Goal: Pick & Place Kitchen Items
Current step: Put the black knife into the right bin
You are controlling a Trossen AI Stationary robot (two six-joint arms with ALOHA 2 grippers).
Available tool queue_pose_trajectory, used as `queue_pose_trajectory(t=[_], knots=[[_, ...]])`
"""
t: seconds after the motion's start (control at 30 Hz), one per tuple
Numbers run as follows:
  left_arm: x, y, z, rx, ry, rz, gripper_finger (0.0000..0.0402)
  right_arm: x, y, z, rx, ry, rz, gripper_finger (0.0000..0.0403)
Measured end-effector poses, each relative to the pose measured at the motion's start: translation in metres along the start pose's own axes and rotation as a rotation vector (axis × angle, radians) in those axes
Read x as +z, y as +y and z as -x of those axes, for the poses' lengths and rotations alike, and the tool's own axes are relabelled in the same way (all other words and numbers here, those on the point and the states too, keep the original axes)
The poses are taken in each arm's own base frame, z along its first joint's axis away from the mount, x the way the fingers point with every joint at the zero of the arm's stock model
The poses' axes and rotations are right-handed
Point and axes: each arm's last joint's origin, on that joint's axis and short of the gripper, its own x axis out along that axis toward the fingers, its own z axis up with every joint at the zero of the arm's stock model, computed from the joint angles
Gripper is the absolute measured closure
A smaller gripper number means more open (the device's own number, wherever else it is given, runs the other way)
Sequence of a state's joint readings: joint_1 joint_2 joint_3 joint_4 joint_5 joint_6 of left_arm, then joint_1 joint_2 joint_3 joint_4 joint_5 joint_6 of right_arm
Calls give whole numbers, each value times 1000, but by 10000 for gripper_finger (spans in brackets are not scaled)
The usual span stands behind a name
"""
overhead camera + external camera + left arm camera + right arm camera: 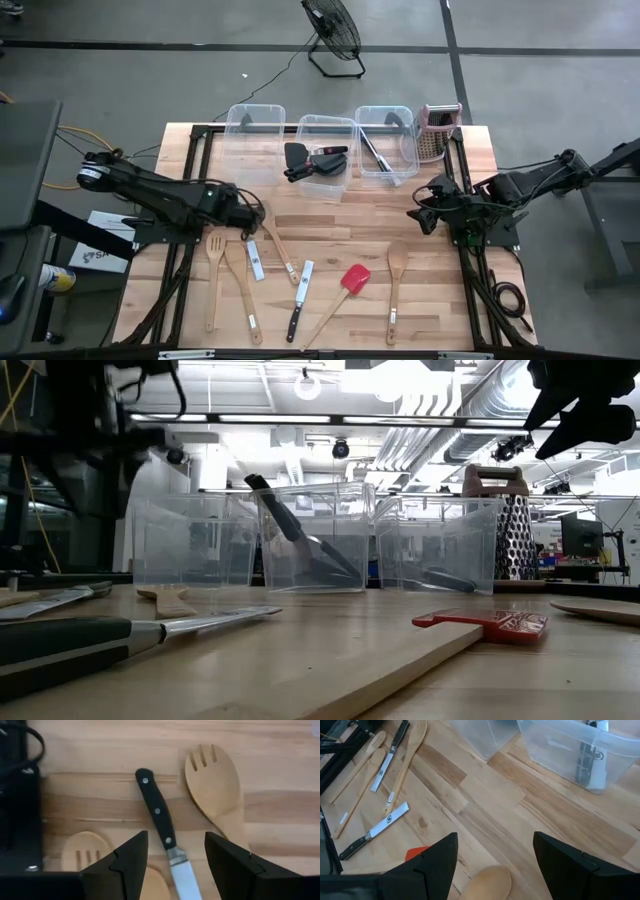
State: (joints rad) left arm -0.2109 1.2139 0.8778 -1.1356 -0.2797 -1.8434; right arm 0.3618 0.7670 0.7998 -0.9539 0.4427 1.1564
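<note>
Grey concrete floor surrounds a pale butcher-block table [330, 225] in the high view, with a black floor fan [333, 33] at the top centre of the frame. Along the table's upper edge stand three clear plastic bins: the left bin [254, 128] shows nothing inside, the middle bin [322, 155] holds black turners [313, 160], and the right bin [385, 143] holds a dark slim utensil lying along its length. A metal box grater [438, 131] stands just right of the right bin.

At the frame's left, the left arm reaches in over the table, and the left gripper [256, 222] hovers left of centre. In the left wrist view its jaws are spread, holding nothing, and stand astride a black-handled knife [162, 832] lying flat on the wood, with a slotted wooden spoon [212, 787] beside the knife and another slotted wooden head [85, 851] on its other side.

Below that gripper, in the lower half of the high view, the loose utensils lie flat on the table, from left to right: two wooden spoons [213, 280], a long wooden spatula [241, 290], a second black-handled knife [300, 300], a red-headed spatula [338, 300] with a wooden handle, and a wooden spoon [396, 280] nearest the right.

At the right of the frame, the right gripper [424, 212] hangs above the table below the right bin, well clear of the utensils; the right wrist view shows its jaws [495, 865] wide apart and empty
</note>
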Motion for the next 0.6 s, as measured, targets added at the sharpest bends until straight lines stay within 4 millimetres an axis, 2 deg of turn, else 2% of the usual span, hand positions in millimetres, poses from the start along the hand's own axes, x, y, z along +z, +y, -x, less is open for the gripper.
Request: queue_pose_trajectory(t=[0.1, 0.3, 0.6], knots=[[1, 7, -17, 43, 4, 35, 210, 0, 0, 0, 1, 0, 0, 151], [5, 12, -46, 23, 37, 108, 210, 0, 0, 0, 1, 0, 7, 151], [22, 18, -66, 53, 26, 186, 210, 0, 0, 0, 1, 0, 9, 151]])
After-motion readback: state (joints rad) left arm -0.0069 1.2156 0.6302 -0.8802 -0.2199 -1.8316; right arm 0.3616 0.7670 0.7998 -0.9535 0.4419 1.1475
